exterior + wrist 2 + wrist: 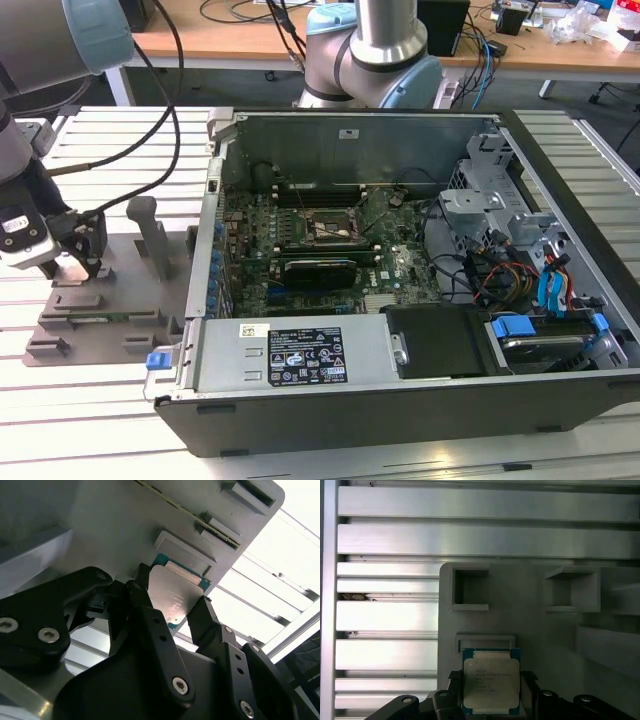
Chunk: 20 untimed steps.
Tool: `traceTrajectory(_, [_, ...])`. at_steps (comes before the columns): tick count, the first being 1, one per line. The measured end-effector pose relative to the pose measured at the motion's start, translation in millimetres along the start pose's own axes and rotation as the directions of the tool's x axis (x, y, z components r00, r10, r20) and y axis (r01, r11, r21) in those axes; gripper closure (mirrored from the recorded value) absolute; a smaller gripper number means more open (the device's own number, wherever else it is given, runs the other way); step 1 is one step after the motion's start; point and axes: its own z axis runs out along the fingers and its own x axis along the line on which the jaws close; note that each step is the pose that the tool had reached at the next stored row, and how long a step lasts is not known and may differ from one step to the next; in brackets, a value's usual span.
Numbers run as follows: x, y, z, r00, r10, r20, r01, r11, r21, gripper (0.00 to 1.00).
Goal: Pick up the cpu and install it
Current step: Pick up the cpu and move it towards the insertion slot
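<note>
Two black fingers (144, 600) of the gripper (172, 607) clamp the cpu (491, 682) at the grey tray (545, 640), 9 o'clock of the case (400, 140); lid print unreadable.

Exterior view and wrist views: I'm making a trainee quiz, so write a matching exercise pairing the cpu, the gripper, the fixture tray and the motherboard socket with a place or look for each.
1 cpu
2 gripper
3 fixture tray
4 motherboard socket

A inside the open computer case
B grey, on the slatted table beside the case
C black, over the tray, at the exterior view's left
D silvery, green-edged, at the gripper's tip

Pairs: 1-D, 2-C, 3-B, 4-A
</note>
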Motion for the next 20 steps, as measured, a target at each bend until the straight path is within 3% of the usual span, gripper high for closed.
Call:
traceTrajectory(8, [-0.3, 0.2, -10.9, 1.0000, 0.000, 0.0001, 0.000, 1.0000, 0.0000, 0.45])
traceTrajectory(16, [-0.6, 0.4, -26.4, 1.0000, 0.000, 0.0000, 0.000, 1.0000, 0.0000, 0.45])
traceTrajectory(20, [-0.7, 0.5, -30.2, 1.0000, 0.000, 0.0001, 0.000, 1.0000, 0.0000, 0.45])
